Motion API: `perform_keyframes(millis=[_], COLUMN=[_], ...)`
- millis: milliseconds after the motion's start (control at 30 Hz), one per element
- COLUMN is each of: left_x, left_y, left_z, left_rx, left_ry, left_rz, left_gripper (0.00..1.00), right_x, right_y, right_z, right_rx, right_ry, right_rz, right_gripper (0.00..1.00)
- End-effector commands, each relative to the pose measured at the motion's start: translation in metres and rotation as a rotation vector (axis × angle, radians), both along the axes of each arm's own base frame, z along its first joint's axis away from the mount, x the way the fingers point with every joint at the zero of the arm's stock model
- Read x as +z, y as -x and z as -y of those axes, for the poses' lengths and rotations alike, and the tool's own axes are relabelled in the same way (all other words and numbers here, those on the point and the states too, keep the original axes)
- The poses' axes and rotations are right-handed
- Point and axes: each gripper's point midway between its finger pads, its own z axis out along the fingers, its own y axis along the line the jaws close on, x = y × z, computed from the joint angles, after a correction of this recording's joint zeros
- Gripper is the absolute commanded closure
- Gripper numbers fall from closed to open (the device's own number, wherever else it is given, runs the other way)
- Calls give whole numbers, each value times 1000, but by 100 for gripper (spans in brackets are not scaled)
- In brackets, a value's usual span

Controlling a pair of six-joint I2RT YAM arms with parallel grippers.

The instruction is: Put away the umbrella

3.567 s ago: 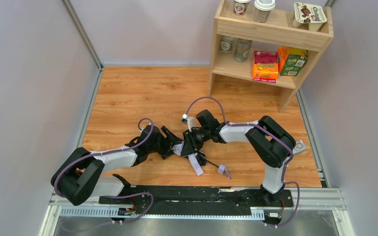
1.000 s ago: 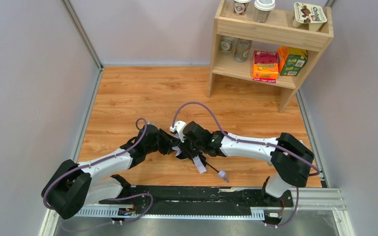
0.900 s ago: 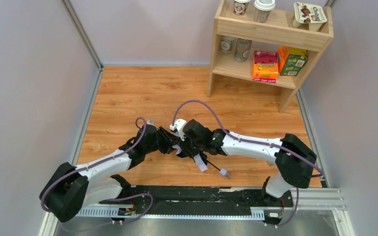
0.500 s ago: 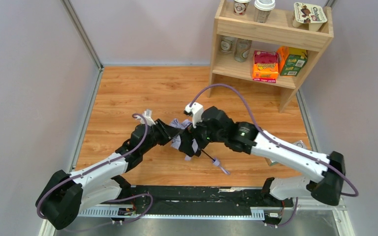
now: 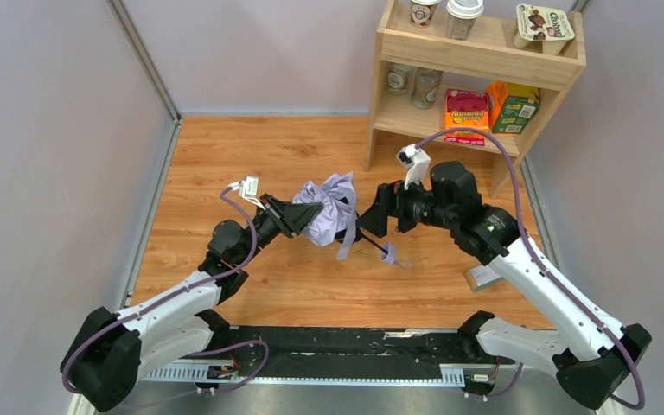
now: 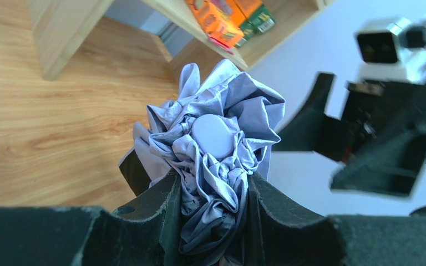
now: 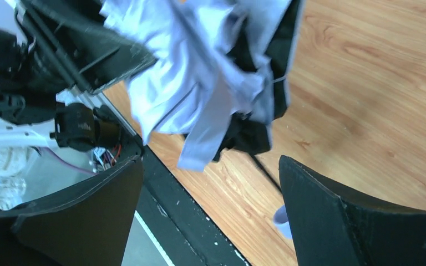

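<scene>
The umbrella (image 5: 328,207) is a crumpled pale lavender bundle held up above the wooden floor. My left gripper (image 5: 308,216) is shut on its fabric; in the left wrist view the folds (image 6: 216,138) are squeezed between both dark fingers (image 6: 161,208). A strap (image 5: 343,242) and a thin black shaft hang down to the right, ending in a lavender tab (image 5: 389,254). My right gripper (image 5: 377,213) stands open just right of the bundle, apart from it. In the right wrist view the umbrella (image 7: 194,77) hangs beyond the wide-spread fingers (image 7: 83,210), with nothing between them.
A wooden shelf (image 5: 475,60) stands at the back right, holding cups, an orange box (image 5: 467,115) and a green box (image 5: 513,106). Grey walls close in the wooden floor (image 5: 259,156) on both sides. The black base rail (image 5: 346,341) runs along the near edge.
Both arms rose from low over the floor. The left gripper lifted the umbrella, whose fabric has bunched out. The right gripper let go, opened wide and drew back to the right.
</scene>
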Motion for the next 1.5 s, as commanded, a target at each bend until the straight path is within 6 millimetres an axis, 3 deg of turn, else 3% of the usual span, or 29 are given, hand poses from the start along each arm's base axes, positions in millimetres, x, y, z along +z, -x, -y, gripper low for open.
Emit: perform_keyframes(millis=[0,67,167,267,433,467,500,600,667,833,967,1267,1467], left_x=[66,64,61,66,73,74,74,76,73,71,71,71,68], left_y=[27,28,30,32,40,40,40,43,41,42,48,72,66], left_z=[1,-2,-4,-6,-2,-2,-2,-2,-4,-6,-2,10,5], left_rx=[-92,-78,-70,-70,-109,-111,-112,-123,-107,-102,-149,-322,-273], left_ry=[62,47,11,4,-7,-8,-7,-25,-56,-156,-234,-322,-363], left_rz=[266,266,280,305,346,347,350,374,385,468,525,597,596], left_gripper=[100,100,100,100,100,100,100,100,100,100,100,100,100], right_x=[36,43,38,36,20,18,18,16,20,55,64,67,82], right_y=[-2,-2,-7,0,-18,-18,-15,-3,11,42,42,46,45], right_z=[-6,-17,-32,-46,-32,-32,-33,-23,-17,3,31,39,29], right_rx=[75,110,127,162,44,58,80,112,143,210,132,164,188], right_ry=[-163,-206,-216,-204,-91,-83,-76,-16,-1,-34,89,166,99], right_rz=[-36,-70,-111,-118,-17,-7,-4,-35,-55,-98,-88,-103,-65], right_gripper=[7,9,18,25,32,37,49,88,100,100,100,100,100])
